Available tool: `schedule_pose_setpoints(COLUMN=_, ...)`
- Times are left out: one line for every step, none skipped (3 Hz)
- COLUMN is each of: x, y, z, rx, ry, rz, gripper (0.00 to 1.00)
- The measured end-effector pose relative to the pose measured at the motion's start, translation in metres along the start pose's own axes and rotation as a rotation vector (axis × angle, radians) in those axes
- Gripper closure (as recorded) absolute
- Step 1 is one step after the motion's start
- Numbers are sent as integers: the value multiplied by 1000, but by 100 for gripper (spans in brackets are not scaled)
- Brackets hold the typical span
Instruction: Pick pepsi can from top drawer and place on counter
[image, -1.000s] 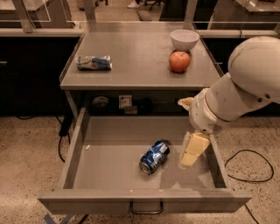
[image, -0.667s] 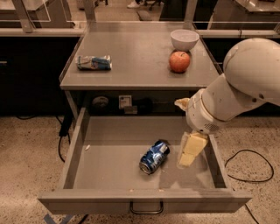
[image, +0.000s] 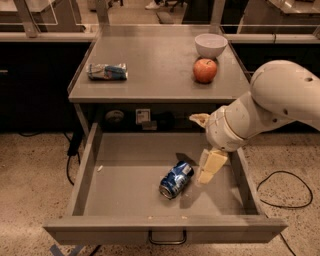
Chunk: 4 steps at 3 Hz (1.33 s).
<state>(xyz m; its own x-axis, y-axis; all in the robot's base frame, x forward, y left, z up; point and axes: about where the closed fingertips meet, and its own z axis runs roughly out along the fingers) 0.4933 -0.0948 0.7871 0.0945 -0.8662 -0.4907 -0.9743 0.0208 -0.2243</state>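
The pepsi can (image: 176, 179) lies on its side in the top drawer (image: 165, 227), which is pulled wide open, right of the middle of its floor. My gripper (image: 199, 148) hangs over the right part of the drawer, just right of the can and apart from it. It is open and empty, with one pale finger (image: 210, 166) pointing down beside the can. The counter (image: 160, 65) is the grey top above the drawer.
On the counter lie a blue-and-silver snack packet (image: 106, 71) at the left, a red apple (image: 205, 70) and a white bowl (image: 210, 45) at the right. My white arm (image: 280, 100) reaches in from the right. A black cable (image: 285, 190) lies on the floor.
My gripper and arm have shifted a little to the left, closer to the can. The can and the things on the counter have not moved.
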Motion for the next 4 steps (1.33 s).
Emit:
schedule_pose_setpoints(x=-5, y=-6, z=28, rx=-8, ry=-6, rz=-35, gripper=0)
schedule_pose_setpoints(x=-11, y=1, z=67, rx=-12, ry=82, rz=-67, gripper=0)
schedule_pose_setpoints(x=-11, y=7, z=84, rx=-21, ry=107, rz=-68, gripper=0)
schedule_pose_setpoints(x=-2, y=18, z=96, rx=-57, ry=76, rz=-52, gripper=0)
